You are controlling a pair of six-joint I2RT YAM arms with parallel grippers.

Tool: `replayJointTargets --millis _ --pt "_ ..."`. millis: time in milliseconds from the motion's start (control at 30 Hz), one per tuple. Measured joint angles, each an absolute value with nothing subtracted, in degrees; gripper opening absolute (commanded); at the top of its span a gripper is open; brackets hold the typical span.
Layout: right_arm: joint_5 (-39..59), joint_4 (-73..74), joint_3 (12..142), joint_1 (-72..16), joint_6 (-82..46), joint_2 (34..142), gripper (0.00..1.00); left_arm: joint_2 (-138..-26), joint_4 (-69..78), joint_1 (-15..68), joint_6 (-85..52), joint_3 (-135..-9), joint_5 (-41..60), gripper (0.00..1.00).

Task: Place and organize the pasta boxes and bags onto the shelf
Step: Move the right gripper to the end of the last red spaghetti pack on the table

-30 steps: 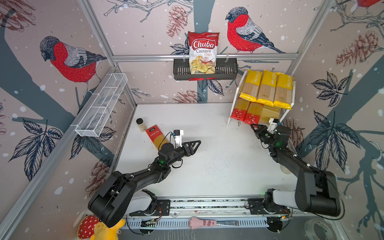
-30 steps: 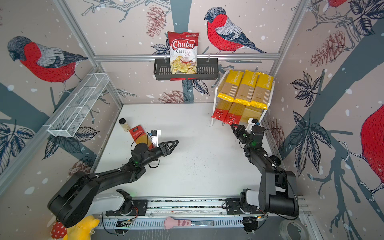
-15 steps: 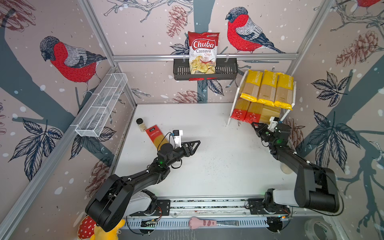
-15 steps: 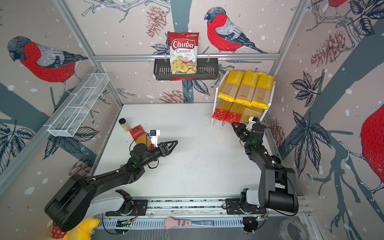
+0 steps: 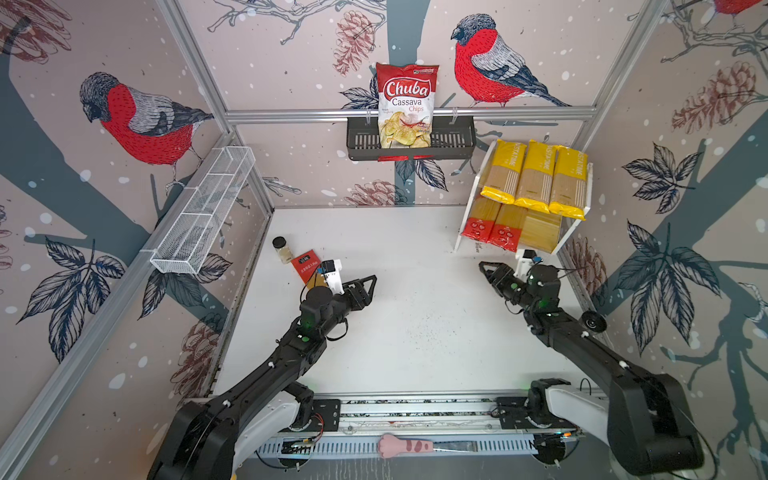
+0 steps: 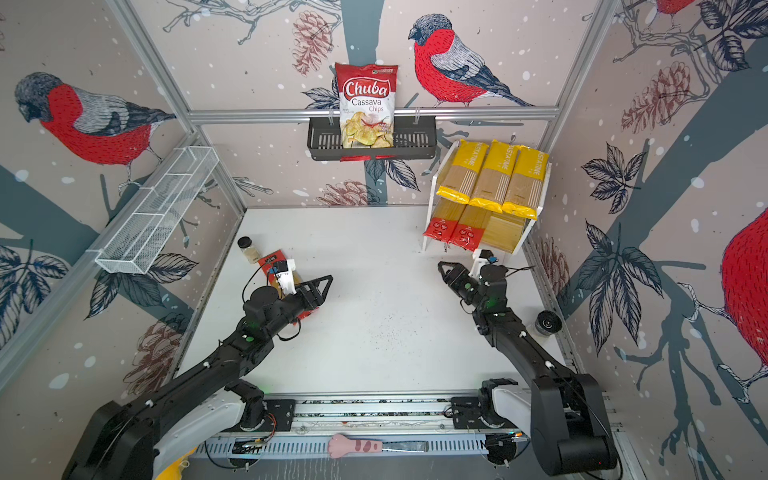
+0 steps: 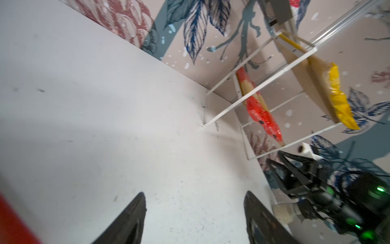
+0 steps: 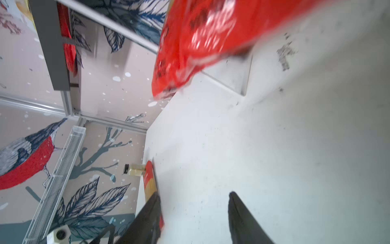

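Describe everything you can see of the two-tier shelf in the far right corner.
The shelf is a stepped two-tier rack: light bamboo-coloured boards between white side frames. It stands on the table, in the far right corner. Three yellow packets lie side by side across its upper board; two red-ended packets fill the lower board's left, its right part bare.

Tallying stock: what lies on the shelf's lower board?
Two red-ended spaghetti packets lie side by side on its left part; the right part of the lower board is bare. Their far ends are hidden under the yellow PASTATIME packets above.
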State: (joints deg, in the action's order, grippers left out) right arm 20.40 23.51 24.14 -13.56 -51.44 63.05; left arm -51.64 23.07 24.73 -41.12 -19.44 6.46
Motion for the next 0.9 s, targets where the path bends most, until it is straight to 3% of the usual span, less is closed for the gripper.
replayJointTargets --millis 167,433,600,900 --pt "11.29 22.57 25.06 -30.59 -52.47 66.67 0.52 -46.78 13.43 21.98 -40.51 -17.93 -2.02 0.74" --pt "1.65 22.65 39.97 -52.03 -51.64 89.25 0.48 -41.71 2.92 16.80 -43.55 -14.61 -9.85 0.74" --pt "1.61 22.11 52.42 -57.67 -50.43 102.00 0.49 -37.85 -0.91 12.56 -44.73 -13.04 -12.16 0.76" --pt "6.57 17.26 70.48 -59.48 -49.30 118.32 0.50 -37.87 -0.62 8.80 -46.26 -9.34 -7.33 0.76"
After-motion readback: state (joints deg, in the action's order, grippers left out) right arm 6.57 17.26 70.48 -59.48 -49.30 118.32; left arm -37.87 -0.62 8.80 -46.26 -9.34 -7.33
